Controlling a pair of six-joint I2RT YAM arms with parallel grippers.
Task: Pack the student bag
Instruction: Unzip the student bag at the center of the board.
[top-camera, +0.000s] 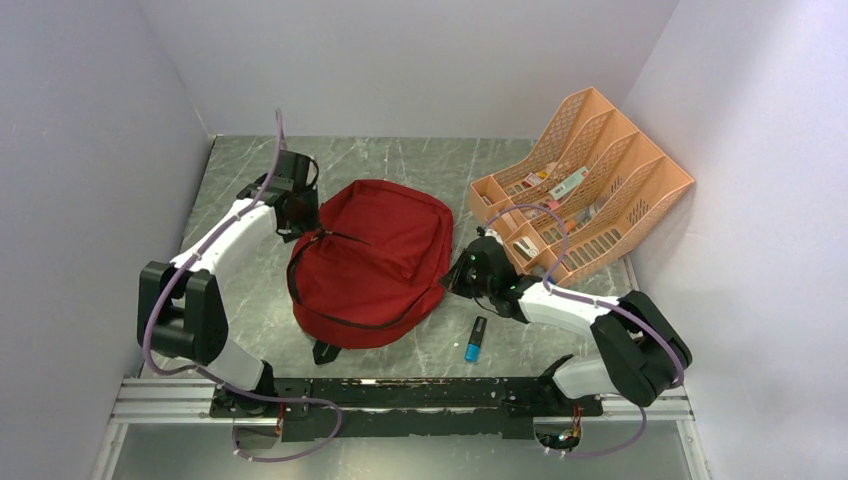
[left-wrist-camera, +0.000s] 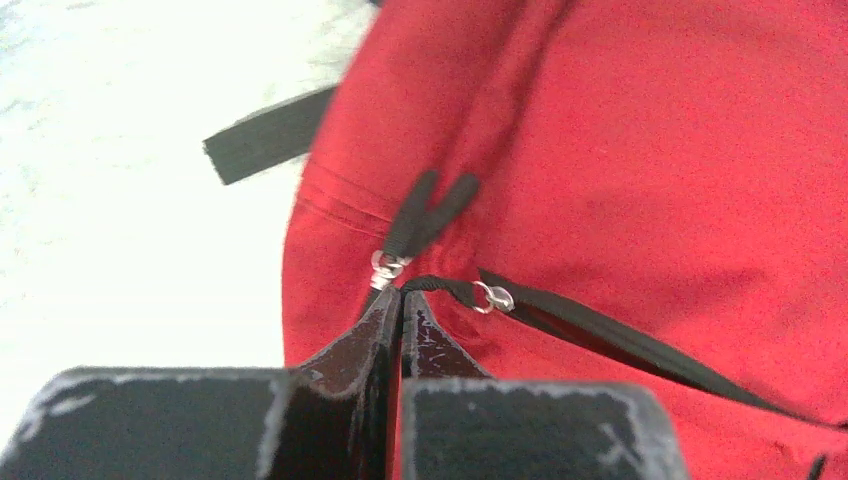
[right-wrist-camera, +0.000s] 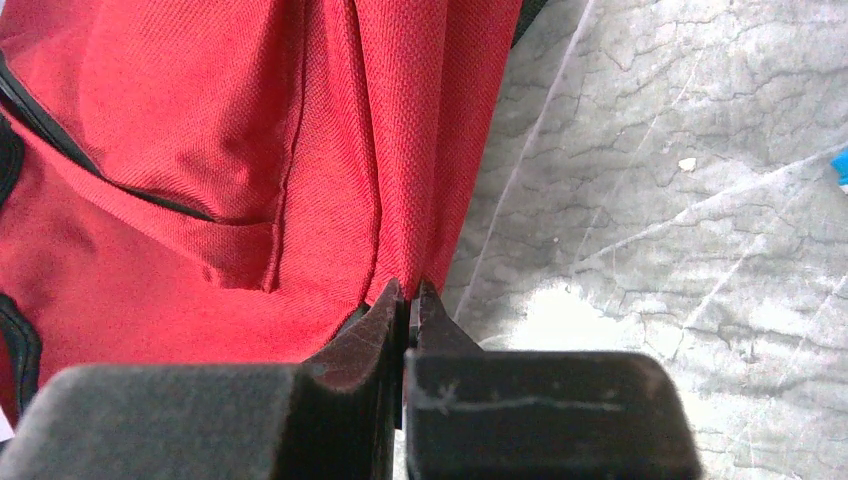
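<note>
Softly slumped student bag (top-camera: 370, 262), coarse red weave

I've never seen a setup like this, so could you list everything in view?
student bag: one, dark red with black zips, lying mid-table.
desk organiser: one, peach mesh, far right corner; small items inside, too small to name.
marker: one, blue and black, on the table right of the bag.
table: one, grey marbled.
left gripper: one, black, shut on the bag's zip edge.
right gripper: one, black, shut on the bag's right edge.
</note>
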